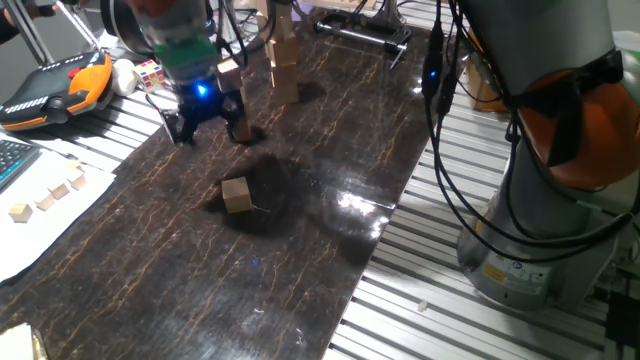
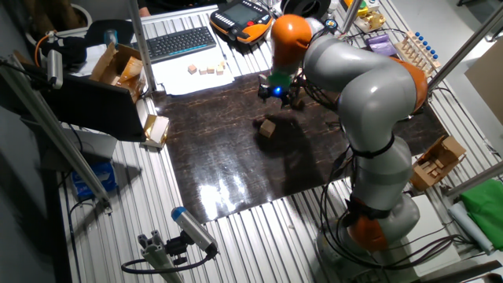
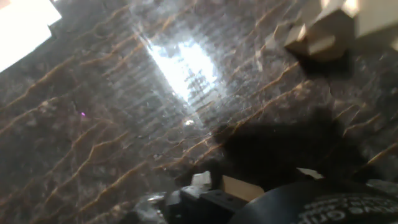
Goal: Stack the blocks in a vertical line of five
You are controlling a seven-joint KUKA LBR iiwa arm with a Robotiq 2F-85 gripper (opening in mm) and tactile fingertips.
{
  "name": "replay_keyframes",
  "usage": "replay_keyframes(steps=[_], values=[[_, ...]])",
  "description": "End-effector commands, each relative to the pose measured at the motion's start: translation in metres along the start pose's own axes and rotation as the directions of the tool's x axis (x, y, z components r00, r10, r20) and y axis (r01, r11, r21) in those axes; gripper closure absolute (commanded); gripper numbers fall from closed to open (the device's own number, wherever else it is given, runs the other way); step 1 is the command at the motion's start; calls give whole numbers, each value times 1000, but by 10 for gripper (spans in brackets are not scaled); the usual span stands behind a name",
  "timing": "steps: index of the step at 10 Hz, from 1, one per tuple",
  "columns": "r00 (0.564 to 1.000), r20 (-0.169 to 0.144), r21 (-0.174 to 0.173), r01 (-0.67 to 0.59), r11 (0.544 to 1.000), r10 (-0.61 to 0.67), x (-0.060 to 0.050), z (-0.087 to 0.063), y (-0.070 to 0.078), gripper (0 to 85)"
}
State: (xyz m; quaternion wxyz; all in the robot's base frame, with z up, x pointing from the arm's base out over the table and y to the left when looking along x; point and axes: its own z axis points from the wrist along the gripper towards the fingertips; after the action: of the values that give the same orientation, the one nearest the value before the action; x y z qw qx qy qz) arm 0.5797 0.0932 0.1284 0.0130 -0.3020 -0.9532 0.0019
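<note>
Pale wood shows between the fingers of the gripper [image 1: 208,122], which is opening wide and pinches no block, well above the counter [image 1: 330,150]. A stack [image 1: 283,62] stands near the far edge; a loose block [image 1: 237,194] lies mid-counter. Light, stiff, smooth cubes: grip opposite flat faces squarely.

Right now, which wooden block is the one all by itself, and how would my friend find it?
Find the dark marble-patterned mat on the slatted metal table. Near its middle sits one small pale wooden cube, lying alone. Some other pale blocks stand stacked at the mat's far edge, beyond the black pincer.
</note>
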Motion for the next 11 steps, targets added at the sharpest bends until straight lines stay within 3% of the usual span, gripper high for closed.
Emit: replay_keyframes(steps=[1, 6, 9, 11], values=[[1000, 5, -2, -13, 1000, 13, 3, 4, 1, 13], [998, 18, -17, -59, 998, 59, 24, 40, 5, 0], [998, -3, -6, -68, 998, 68, 33, 51, 2, 0], [997, -11, -7, -74, 997, 74, 34, 54, 0, 0]])
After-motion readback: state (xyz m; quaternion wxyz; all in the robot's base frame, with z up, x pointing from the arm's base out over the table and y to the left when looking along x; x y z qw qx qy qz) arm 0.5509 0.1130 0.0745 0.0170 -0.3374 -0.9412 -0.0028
